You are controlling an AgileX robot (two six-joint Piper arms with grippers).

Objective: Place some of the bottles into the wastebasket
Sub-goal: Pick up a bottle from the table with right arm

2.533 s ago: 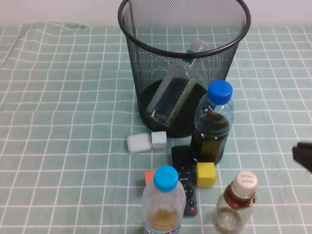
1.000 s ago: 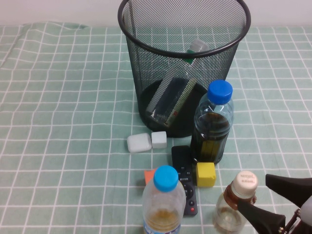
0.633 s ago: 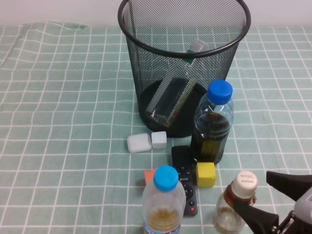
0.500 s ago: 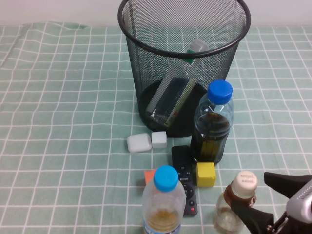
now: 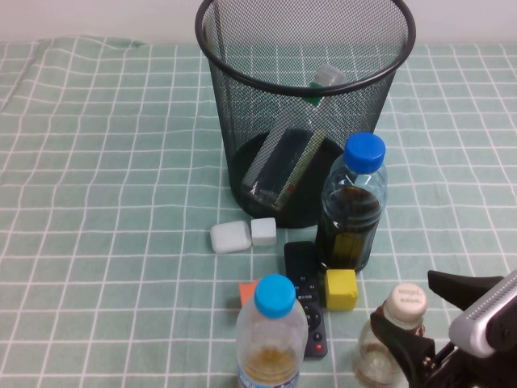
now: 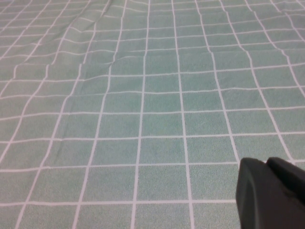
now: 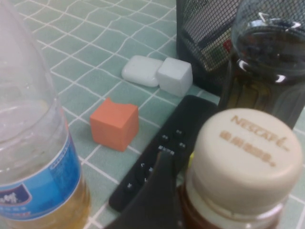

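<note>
Right pincer (image 5: pixel 428 311) has advanced, spread wide about the squat bottle (image 5: pixel 393 338); we'd centre before closing; left pincer (image 6: pixel 271 195) parked shut over the desk (image 6: pixel 143 95).

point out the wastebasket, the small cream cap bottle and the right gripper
wastebasket (image 5: pixel 222 97), high view, on its mesh wall
small cream-capped bottle (image 5: pixel 404 301), high view, on its cap
right gripper (image 5: pixel 416 311), high view, open, midway between fingertips straddling that bottle
</note>
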